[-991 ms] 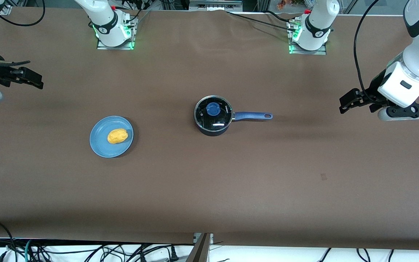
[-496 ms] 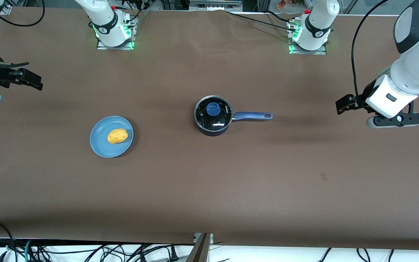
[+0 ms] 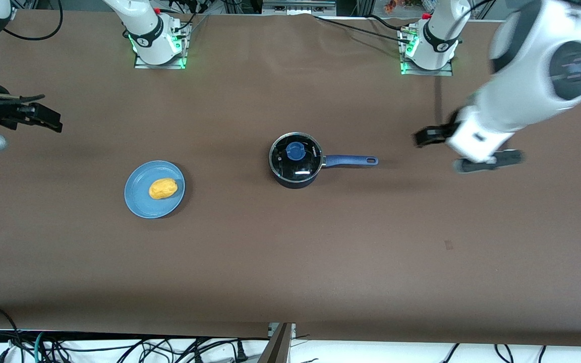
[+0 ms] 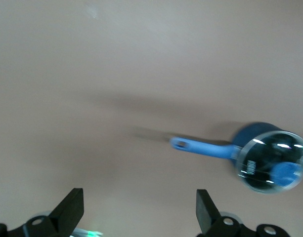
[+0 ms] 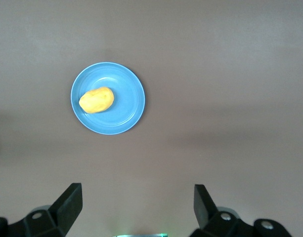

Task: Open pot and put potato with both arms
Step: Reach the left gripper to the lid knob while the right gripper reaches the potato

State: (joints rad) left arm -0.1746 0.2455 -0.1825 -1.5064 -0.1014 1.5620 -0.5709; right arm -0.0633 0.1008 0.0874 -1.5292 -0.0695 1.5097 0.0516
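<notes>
Left pincer [image 3: 424, 137] moved toward pot [image 3: 295, 160]; no readable writing.

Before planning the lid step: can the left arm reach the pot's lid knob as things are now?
Probably yes: the left gripper, open, hangs over bare table off the handle's end, and nothing stands between it and the lid knob on the pot.

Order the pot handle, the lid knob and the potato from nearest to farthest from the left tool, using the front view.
From the left tool:
1. Pot handle, pointing toward the left arm's end.
2. Lid knob, at the lid's centre.
3. Potato, on the plate toward the right arm's end.
</notes>
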